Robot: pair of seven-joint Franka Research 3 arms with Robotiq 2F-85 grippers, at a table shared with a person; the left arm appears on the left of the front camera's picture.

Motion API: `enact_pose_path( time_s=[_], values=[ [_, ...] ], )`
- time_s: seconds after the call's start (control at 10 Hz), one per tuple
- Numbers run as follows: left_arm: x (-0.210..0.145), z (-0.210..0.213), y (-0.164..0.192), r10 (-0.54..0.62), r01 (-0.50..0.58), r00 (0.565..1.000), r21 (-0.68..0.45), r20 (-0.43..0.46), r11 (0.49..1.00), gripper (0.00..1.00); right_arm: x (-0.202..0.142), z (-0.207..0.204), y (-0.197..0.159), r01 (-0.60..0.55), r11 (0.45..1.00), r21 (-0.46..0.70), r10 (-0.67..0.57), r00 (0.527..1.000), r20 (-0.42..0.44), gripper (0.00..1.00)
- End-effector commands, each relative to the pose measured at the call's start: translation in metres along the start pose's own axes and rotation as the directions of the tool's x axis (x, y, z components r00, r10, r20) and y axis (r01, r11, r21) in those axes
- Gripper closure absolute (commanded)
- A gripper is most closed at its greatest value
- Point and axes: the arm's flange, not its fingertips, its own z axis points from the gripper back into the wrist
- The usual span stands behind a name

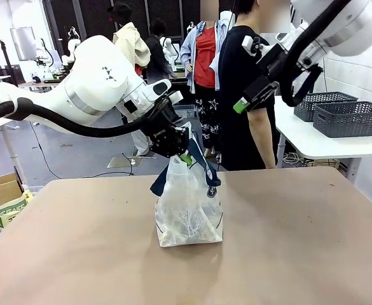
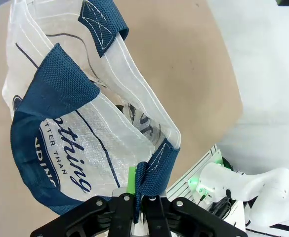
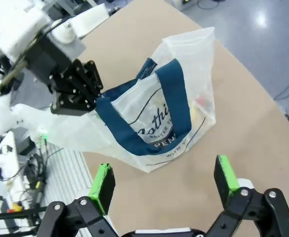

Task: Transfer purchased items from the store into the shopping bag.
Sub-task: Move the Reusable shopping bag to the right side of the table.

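The shopping bag (image 1: 189,213) stands upright near the middle of the brown table (image 1: 300,248), whitish and translucent with navy handles. My left gripper (image 1: 180,151) is shut on one navy handle (image 2: 151,173) and holds that side up, so the bag's mouth (image 2: 134,106) gapes open. In the right wrist view, pale yellowish and red shapes of the purchased items (image 3: 199,106) show through the wall of the bag (image 3: 174,118). My right gripper (image 3: 164,180) is open and empty, hanging high above the bag; from the front, the right gripper (image 1: 244,100) is up at the right.
A person (image 1: 240,76) stands at the table's far side, with others behind. Two dark grey lattice baskets (image 1: 351,119) sit on a white side table at the right. A cardboard box (image 1: 0,190) lies on the floor to the left.
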Motion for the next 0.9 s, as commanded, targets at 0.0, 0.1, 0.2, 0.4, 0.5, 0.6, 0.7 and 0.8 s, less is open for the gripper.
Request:
enact_pose_path(
  time_s=[0.0,0.1,0.2,0.4,0.5,0.6,0.7,0.8],
  values=[
    [0.000,0.002,0.000,0.001,-0.001,1.000,-0.001,-0.004,1.000,1.00,-0.026,-0.008,0.012,-0.042,0.999,-0.015,0.043,0.998,0.048,0.00],
    [0.000,0.002,0.000,0.001,-0.001,1.000,-0.001,-0.004,1.000,1.00,-0.029,-0.012,0.011,-0.008,1.000,-0.022,0.009,0.999,0.048,0.00],
    [0.000,0.002,0.000,0.001,-0.001,1.000,-0.001,-0.004,1.000,1.00,-0.032,-0.015,0.004,0.015,0.999,-0.041,-0.013,0.999,0.050,0.00],
    [0.000,0.002,0.000,0.001,-0.001,1.000,-0.001,-0.004,1.000,1.00,-0.020,-0.003,0.009,-0.018,1.000,-0.018,0.019,1.000,0.015,0.00],
    [0.000,0.002,0.000,0.001,-0.001,1.000,-0.001,-0.004,1.000,1.00,-0.020,-0.003,0.009,-0.018,1.000,-0.018,0.019,1.000,0.015,0.00],
    [0.000,0.002,0.000,0.001,-0.001,1.000,-0.001,-0.004,1.000,1.00,-0.020,-0.003,0.009,-0.018,1.000,-0.018,0.019,1.000,0.015,0.00],
    [0.000,0.002,0.000,0.001,-0.001,1.000,-0.001,-0.004,1.000,1.00,-0.020,-0.003,0.009,-0.018,1.000,-0.018,0.019,1.000,0.015,0.00],
    [0.000,0.000,0.000,0.000,0.000,1.000,0.000,0.000,1.000,1.00,-0.020,-0.003,0.009,-0.018,1.000,-0.018,0.019,1.000,0.015,0.00]
  ],
)
